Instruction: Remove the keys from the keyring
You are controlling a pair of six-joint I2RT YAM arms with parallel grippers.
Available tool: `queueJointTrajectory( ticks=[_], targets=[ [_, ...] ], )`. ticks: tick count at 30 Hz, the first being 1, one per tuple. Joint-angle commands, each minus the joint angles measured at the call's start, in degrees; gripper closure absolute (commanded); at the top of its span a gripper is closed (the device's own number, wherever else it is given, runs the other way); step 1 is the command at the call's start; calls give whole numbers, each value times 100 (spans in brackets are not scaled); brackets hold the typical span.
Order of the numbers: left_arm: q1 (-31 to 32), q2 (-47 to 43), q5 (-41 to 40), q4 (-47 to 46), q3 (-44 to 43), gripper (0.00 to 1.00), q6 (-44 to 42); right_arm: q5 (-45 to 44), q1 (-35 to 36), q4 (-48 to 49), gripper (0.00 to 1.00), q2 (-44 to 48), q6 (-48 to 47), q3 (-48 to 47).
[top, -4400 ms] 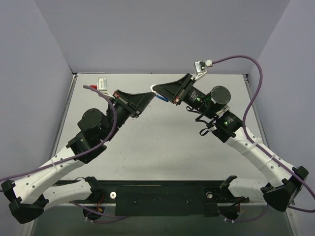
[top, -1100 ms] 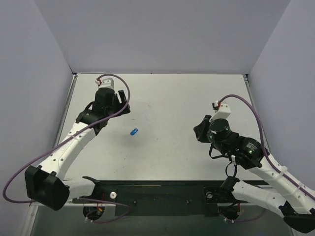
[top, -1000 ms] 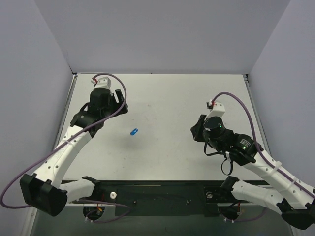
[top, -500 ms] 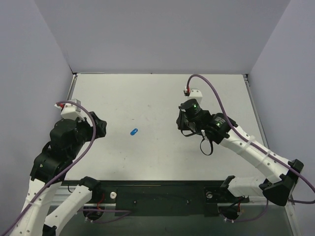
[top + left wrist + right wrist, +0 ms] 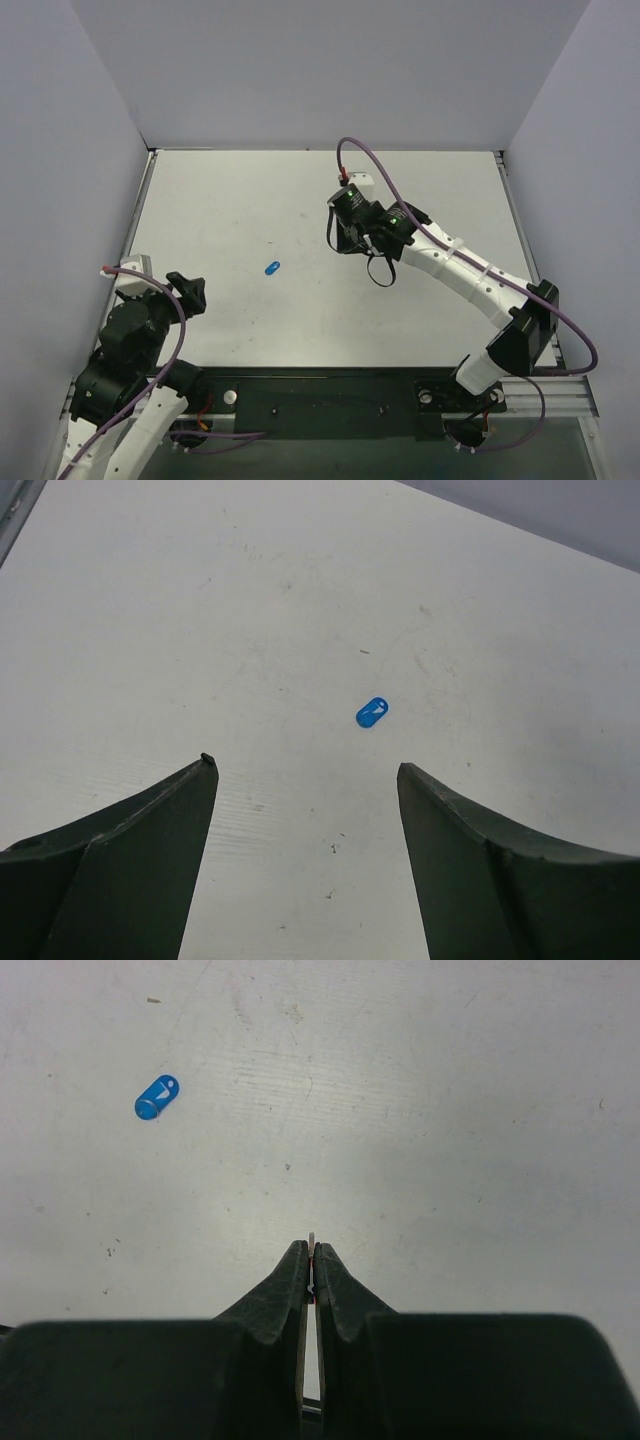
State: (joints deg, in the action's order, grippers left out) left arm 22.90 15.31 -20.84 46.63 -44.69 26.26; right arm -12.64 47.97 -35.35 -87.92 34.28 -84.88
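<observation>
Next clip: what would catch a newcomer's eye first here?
A small blue tag lies on the pale table, left of centre. The left hand stands wide open at the near left, facing it, while the right hand is pinched shut to the tag's right.

My left arm sits folded near its base, the left end effector spread wide. My right arm stretches toward the middle, the right end effector pinched closed, tilted downward.
</observation>
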Motion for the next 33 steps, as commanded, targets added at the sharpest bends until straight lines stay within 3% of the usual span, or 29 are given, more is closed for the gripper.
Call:
queueJointTrajectory(
  ticks=[1,2,4,5,9,14,15,18,20,33],
  targets=[
    [13,-248,-69,-567,74,18,-130,-168,-50,-297,100,-216,-141,-380],
    [13,-230,-61,-559,65,18,-121,-159,-68,-314,100,-286,-141,-406],
    [5,-186,-52,-532,48,20,-104,-142,-85,-306,88,-375,-115,-398],
    [4,-186,-60,-524,48,20,-86,-133,-103,-314,75,-392,-115,-389],
    [4,-213,-87,-532,74,20,-95,-168,-112,-305,46,-331,-115,-319],
    [4,-222,-122,-532,92,20,-86,-195,-191,-314,31,-129,-167,-292],
    [4,-230,-122,-532,92,20,-95,-229,-208,-340,24,-33,-194,-301],
    [4,-222,-96,-567,127,20,-112,-344,-288,-472,21,213,-220,-284],
    [4,-222,-69,-576,136,20,-121,-405,-384,-542,13,477,-247,-222],
    [-31,-230,141,-717,232,20,-297,-1635,-736,-666,12,3076,-370,1226]
  ],
)
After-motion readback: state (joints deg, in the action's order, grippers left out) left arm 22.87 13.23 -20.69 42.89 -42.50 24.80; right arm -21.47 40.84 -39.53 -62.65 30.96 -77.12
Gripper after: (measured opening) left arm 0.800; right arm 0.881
